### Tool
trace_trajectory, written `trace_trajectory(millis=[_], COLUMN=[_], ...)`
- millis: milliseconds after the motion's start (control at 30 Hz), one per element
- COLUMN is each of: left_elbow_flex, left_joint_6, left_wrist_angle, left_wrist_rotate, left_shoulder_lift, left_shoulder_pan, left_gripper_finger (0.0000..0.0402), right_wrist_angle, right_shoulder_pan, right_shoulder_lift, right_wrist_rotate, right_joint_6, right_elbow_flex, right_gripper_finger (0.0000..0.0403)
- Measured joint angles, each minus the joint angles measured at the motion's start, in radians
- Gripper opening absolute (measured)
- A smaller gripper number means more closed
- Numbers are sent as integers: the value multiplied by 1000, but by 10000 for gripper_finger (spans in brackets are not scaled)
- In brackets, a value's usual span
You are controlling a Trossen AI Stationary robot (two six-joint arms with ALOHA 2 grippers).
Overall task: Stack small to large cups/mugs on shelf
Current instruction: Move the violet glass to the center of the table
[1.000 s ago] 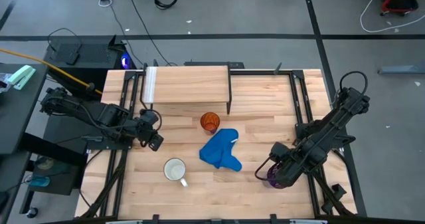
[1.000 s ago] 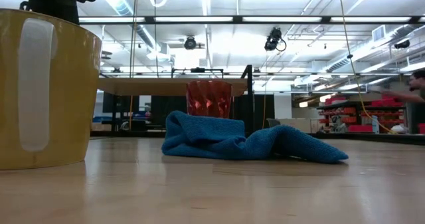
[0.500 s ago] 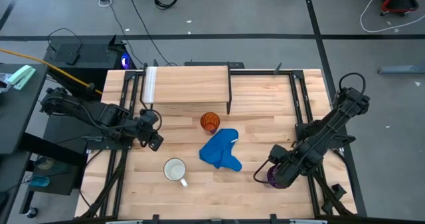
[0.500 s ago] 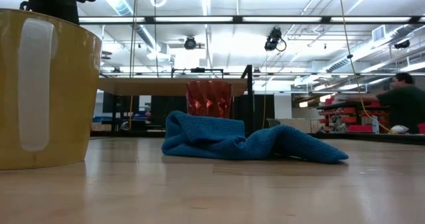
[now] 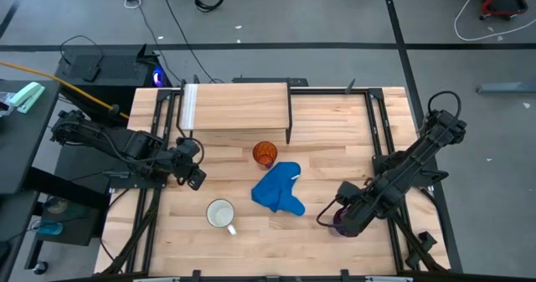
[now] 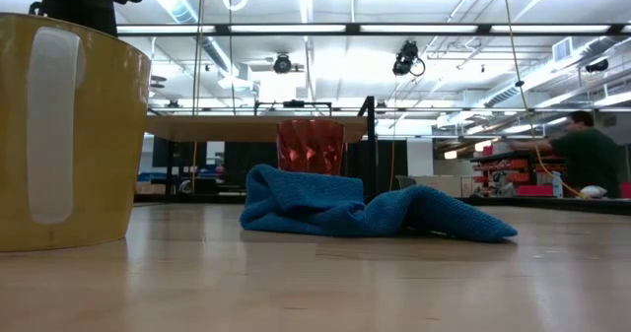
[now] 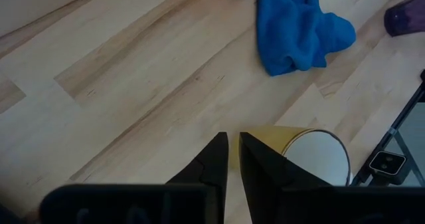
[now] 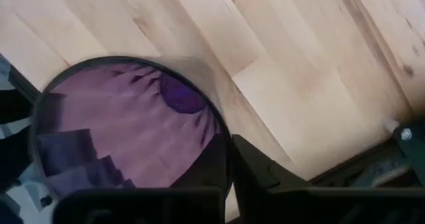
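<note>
At lower right of the high view the right gripper (image 5: 342,221) pinches the purple tumbler's (image 5: 344,223) rim, a thin one-sided hold that could let it tilt or slip on lifting

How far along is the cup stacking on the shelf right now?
Nothing is stacked yet: the shelf holds no cups. In hand: the right gripper is at the purple tumbler, its rim pinched between both fingers. The left gripper waits, nearly shut, near the mug. Left to do: the tumbler, the mug and the orange cup, which stands beside the blue cloth, all need stacking on the shelf.
</note>
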Motion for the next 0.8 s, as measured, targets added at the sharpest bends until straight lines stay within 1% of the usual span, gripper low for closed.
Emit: trace_trajectory(millis=[167,233,400,633,800], left_elbow_flex=[0,0,0,0,0], left_joint_6=[0,0,1,-13,-88], left_wrist_angle=[0,0,-1,-16,-96], left_wrist_rotate=[0,2,41,82,90], left_shoulder_lift=[0,0,0,0,0], left_shoulder_pan=[0,0,0,0,-17], left_gripper_finger=[44,40,32,27,29], right_wrist_angle=[-3,-5,-3,-2,13], right_shoulder_pan=[-20,-32,-103,-277,-440], right_shoulder_lift=[0,0,1,1,1], right_wrist_rotate=[-2,-4,-1,15,60], right_joint_6=[-19,-50,-146,-383,-578], right_elbow_flex=[0,6,74,236,366], right_gripper_finger=[14,8,7,5,4])
